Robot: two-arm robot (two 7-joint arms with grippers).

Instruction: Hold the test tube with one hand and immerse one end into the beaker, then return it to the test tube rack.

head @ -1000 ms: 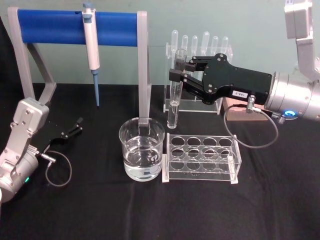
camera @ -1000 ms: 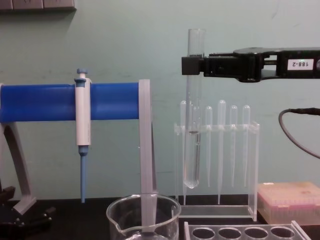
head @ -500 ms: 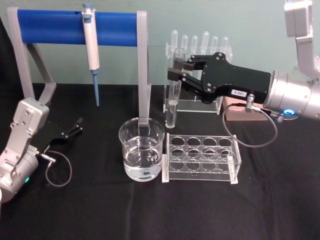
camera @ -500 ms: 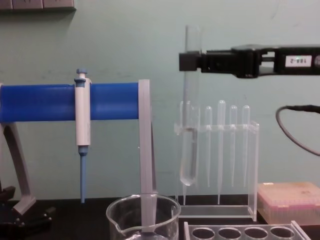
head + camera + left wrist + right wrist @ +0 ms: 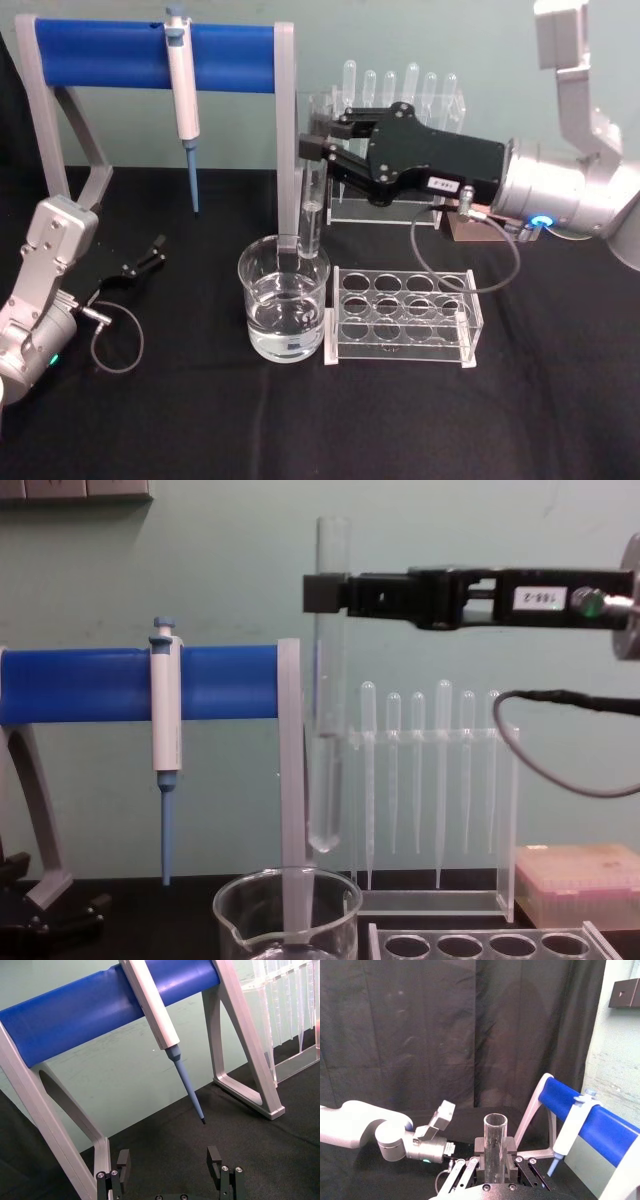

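Observation:
My right gripper (image 5: 312,146) is shut on the test tube (image 5: 311,215), gripping it near its open top and holding it upright. In the chest view the test tube (image 5: 327,780) has clear liquid in its lower part. Its rounded bottom hangs just above the rim of the beaker (image 5: 287,905). My right gripper (image 5: 326,592) reaches in from the right. The beaker (image 5: 284,312) stands mid-table, partly filled with water. The right wrist view looks down on the tube's rim (image 5: 495,1121). My left gripper (image 5: 153,253) rests open on the table at the left, with its fingers (image 5: 214,1156) apart.
A blue-barred stand (image 5: 150,55) with a hanging micropipette (image 5: 182,95) spans the back left; its right post (image 5: 286,140) is close behind the tube. An empty clear tube rack (image 5: 403,315) sits right of the beaker. A rack of plastic pipettes (image 5: 440,770) and a pink box (image 5: 580,880) stand behind.
My right gripper has carried the test tube leftward, from in front of the pipette rack to above the beaker. The left arm has not moved.

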